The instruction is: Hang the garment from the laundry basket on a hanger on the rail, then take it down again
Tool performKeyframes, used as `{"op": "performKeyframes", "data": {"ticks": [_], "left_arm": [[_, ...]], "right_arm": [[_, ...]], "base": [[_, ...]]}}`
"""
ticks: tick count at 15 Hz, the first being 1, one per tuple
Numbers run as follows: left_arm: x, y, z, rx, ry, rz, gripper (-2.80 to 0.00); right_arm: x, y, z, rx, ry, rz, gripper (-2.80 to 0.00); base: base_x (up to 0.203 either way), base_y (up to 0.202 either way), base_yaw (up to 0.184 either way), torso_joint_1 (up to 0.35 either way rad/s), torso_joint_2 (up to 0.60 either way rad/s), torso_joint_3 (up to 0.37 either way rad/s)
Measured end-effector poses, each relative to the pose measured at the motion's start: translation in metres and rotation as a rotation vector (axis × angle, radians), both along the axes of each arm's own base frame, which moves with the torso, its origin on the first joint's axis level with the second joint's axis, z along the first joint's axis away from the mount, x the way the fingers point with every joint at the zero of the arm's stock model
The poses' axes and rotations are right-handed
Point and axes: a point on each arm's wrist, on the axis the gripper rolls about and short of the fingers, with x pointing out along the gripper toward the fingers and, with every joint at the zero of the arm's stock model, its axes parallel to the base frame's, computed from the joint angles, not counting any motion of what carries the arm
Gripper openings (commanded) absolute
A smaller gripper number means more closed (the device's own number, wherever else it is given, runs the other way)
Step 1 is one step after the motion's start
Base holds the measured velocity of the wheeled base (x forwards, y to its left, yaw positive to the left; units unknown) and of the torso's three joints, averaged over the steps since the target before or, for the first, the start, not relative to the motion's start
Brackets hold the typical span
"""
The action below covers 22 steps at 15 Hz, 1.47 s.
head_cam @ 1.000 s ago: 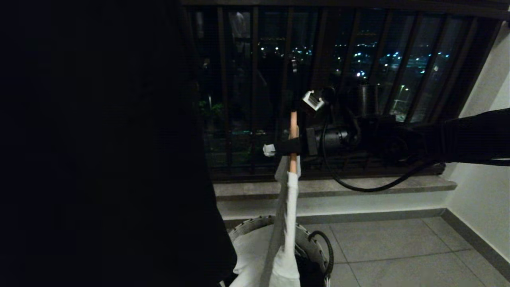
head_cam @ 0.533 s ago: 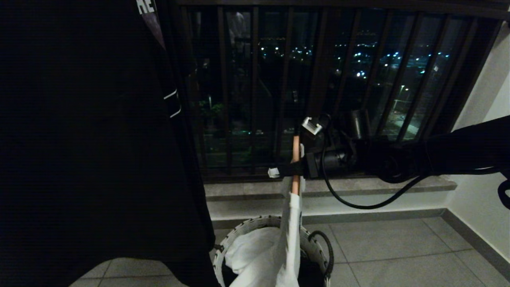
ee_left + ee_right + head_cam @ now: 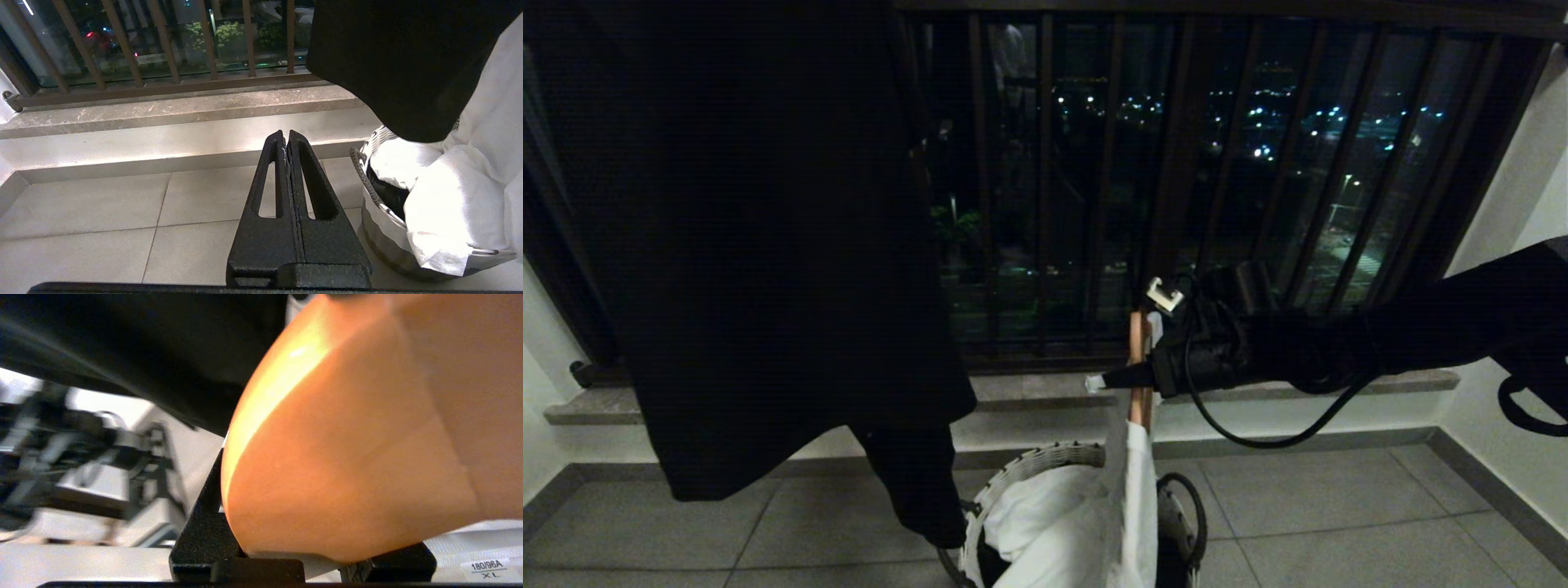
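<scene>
black garment (image 3: 752, 245), window bars (image 3: 1045, 188), ledge (image 3: 1258, 382).

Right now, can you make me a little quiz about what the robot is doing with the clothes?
1. True or false: the right gripper is shut on the wooden hanger.
2. Where does the bottom of the white garment rest?
A. on the window ledge
B. in the laundry basket
C. on the floor tiles
3. Fill in: the left gripper is ____ and holds nothing.

Key:
1. True; the white garment hangs from the hanger.
2. B
3. shut
</scene>
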Motion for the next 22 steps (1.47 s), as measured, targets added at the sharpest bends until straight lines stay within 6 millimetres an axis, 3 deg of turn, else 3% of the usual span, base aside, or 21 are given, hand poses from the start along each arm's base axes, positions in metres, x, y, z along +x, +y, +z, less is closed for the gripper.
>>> {"op": "performKeyframes", "data": {"ticks": [8, 15, 22], "left_arm": [[0.000, 0.000, 0.000, 0.000, 0.000, 0.000, -2.80], [0.000, 0.000, 0.000, 0.000, 0.000, 0.000, -2.80], [0.000, 0.000, 0.000, 0.000, 0.000, 0.000, -2.80]], "right_arm": [[0.007, 0.002, -0.034, -0.132, -0.001, -0.042, -2.80], [0.004, 0.017, -0.035, -0.350, 0.059, -0.036, -2.80], [0.001, 0.049, -0.044, -0.522, 0.057, -0.019, -2.80]], "base": [[0.000, 0.000, 0.000, 0.000, 0.00, 0.000], [0.000, 0.000, 0.000, 0.000, 0.00, 0.000], [0.000, 0.000, 0.000, 0.000, 0.00, 0.000]]}}
